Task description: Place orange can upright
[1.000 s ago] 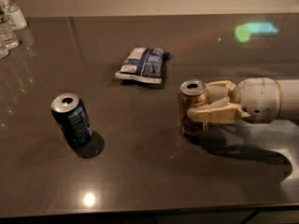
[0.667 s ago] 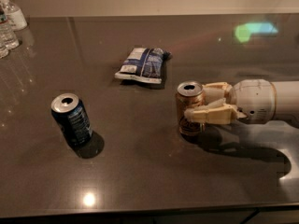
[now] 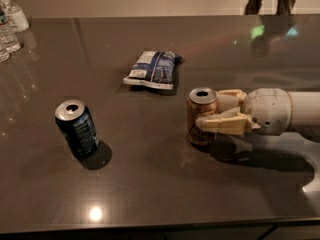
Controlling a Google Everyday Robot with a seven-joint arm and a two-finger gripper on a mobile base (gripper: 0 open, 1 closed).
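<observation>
Orange can (image 3: 200, 104) upright on table (image 3: 160, 189), gripper (image 3: 207, 109) on it.
We note the gripper entering from 3 o'clock, fingers (image 3: 225, 124) releasing the can; dark blue can (image 3: 77, 129) at its 9 o'clock, snack bag (image 3: 152, 69) at 11.

On my table (image 3: 165, 184), the orange can (image 3: 201, 115) stands upright, right of centre. The gripper (image 3: 212, 113) reaches in from the right edge w/ fingers releasing the can, one on its near side, one on its far side. A 2nd can (image 3: 76, 128) stands to the left, slightly nearer, well apart. The snack bag (image 3: 152, 69) lies flat farther back, btwn the two. Bottles (image 3: 9, 26) stand at the far-left corner.
</observation>
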